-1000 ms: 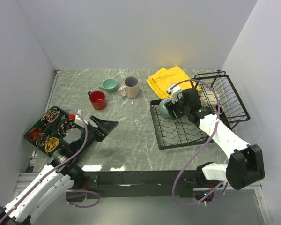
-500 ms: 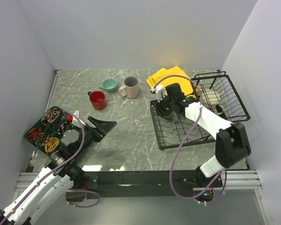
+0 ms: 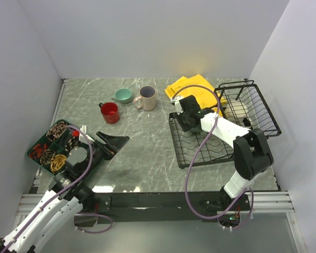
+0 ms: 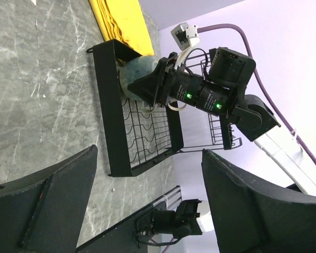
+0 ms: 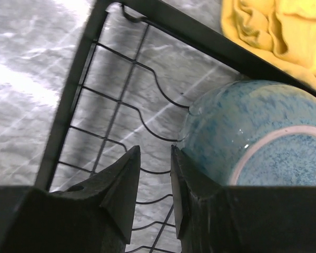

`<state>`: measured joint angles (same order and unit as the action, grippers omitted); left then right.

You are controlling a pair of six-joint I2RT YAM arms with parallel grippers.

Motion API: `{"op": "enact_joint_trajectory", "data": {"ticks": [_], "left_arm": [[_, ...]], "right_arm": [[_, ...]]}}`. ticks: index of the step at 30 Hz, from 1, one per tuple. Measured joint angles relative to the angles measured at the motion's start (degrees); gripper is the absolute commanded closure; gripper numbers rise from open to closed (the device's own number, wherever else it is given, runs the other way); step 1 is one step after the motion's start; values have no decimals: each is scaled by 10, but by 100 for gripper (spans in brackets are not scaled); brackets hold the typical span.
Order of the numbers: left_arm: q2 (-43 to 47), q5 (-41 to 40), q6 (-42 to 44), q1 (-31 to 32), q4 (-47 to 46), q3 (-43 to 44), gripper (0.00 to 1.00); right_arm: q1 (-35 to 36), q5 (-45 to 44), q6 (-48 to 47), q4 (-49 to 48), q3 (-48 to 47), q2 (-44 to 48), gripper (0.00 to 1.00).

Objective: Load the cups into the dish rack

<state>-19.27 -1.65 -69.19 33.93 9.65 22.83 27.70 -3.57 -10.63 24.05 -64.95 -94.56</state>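
Note:
The grey-teal mug (image 5: pixel 253 137) lies bottom towards the camera in the far left corner of the black wire dish rack (image 3: pixel 210 161); it also shows in the left wrist view (image 4: pixel 132 74). My right gripper (image 5: pixel 154 148) hangs over that corner (image 3: pixel 185 121). Its jaws stand a little apart with only rack wires seen between them. The mug rests against the outer side of the right finger (image 5: pixel 200 179). The red mug (image 3: pixel 110 112), small teal cup (image 3: pixel 123 95) and beige-pink mug (image 3: pixel 147 97) stand on the table at the back left. My left gripper (image 3: pixel 116 141) is wide open and empty above the table.
A yellow cloth (image 3: pixel 192 89) lies behind the rack. The rack's raised basket (image 3: pixel 255 103) holds a pale cream object (image 3: pixel 236 109). A dark green compartmented tray (image 3: pixel 39 138) with small items sits at the left edge. Walls close in on three sides.
My right gripper has come down beside the grey-teal mug in the rack's far left corner and partly closed. The left arm has barely moved.

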Motion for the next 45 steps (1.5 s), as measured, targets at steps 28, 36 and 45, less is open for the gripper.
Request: {"op": "enact_joint_trajectory", "data": {"ticks": [28, 36, 45], "left_arm": [[-320, 38, 207, -218, 38, 186, 4], [-527, 122, 231, -344, 54, 298, 19], [-664, 123, 231, -377, 89, 391, 24]], "right_arm": [[-64, 355, -134, 76, -52, 308, 3], [-130, 501, -146, 41, 70, 353, 1], [-163, 574, -138, -12, 159, 375, 1]]}}
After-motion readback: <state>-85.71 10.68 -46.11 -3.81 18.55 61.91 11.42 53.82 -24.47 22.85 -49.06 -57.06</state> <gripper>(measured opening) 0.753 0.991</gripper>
